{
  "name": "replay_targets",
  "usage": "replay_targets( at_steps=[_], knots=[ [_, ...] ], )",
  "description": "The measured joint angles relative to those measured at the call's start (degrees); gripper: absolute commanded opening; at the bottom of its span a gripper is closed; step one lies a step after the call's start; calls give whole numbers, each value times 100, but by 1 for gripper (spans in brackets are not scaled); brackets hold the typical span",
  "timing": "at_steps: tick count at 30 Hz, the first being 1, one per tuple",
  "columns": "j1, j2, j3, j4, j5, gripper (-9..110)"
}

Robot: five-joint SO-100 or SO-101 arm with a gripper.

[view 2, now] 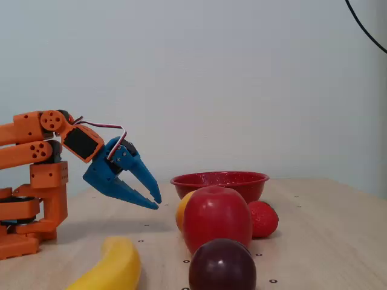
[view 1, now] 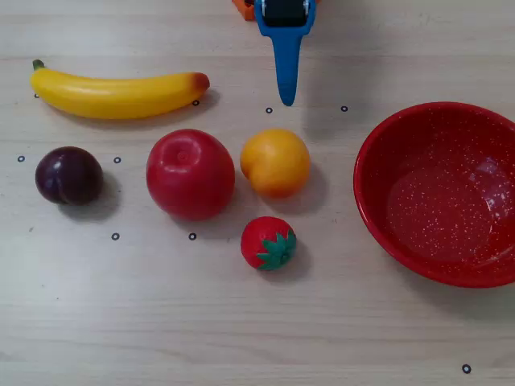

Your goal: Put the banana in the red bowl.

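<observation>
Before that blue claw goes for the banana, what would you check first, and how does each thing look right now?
1. End effector empty: ok, nothing between its blue fingers.
2. Fingers parted enough for the banana: cannot tell; the fixed view shows only a slight gap.
3. Banana free to grab: ok, it lies apart from the red apple and the plum.
4. Red bowl ready: ok, upright and empty.
5. Route to the bowl: cannot tell; the orange and the strawberry sit between, so lifting clear seems wise.
6. End effector lined up with the banana: not ok, it hangs off the reddish end.
</observation>
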Motion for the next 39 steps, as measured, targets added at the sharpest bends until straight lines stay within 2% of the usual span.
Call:
replay_targets(
  at_steps=[13,23,27,34,39],
  knots=[
    [97,-26,0,0,79,0],
    [9,-1362,-457,-44,413,0],
    [0,-1942,-1239,97,650,0],
    [-299,-2909,-2848,1248,1055,0],
    [-888,-3595,-3463,1600,1512,0]
  ],
)
